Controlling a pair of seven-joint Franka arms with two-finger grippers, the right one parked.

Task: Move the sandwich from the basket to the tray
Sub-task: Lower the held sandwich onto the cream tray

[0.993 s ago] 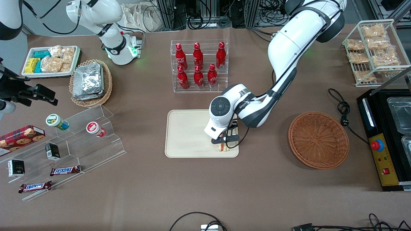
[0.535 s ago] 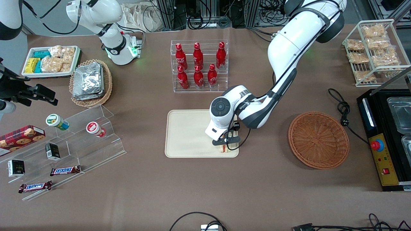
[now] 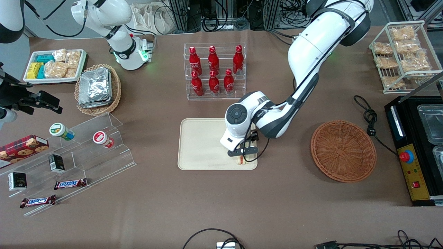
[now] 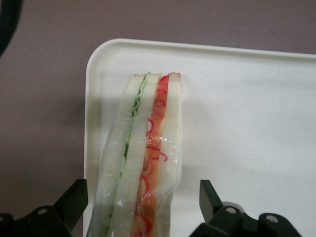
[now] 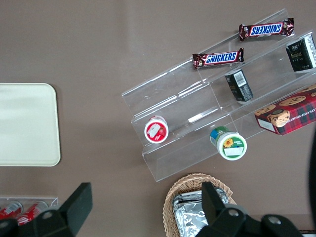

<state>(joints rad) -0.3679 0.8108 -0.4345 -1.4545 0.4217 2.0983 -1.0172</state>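
So the sandwich (image 4: 143, 158) is sitting on the tray (image 3: 200, 145), right at its corner nearest the basket (image 3: 343, 150). The pincer (image 4: 143, 207) hangs just above it, spread wide with a finger on each side, not gripping it. Basket's got nothing in it.

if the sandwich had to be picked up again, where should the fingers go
From above, on the two flat bread faces of the sandwich. It stands on edge on the tray, filling stripes up, between the open gripper's fingers, which are apart from it.
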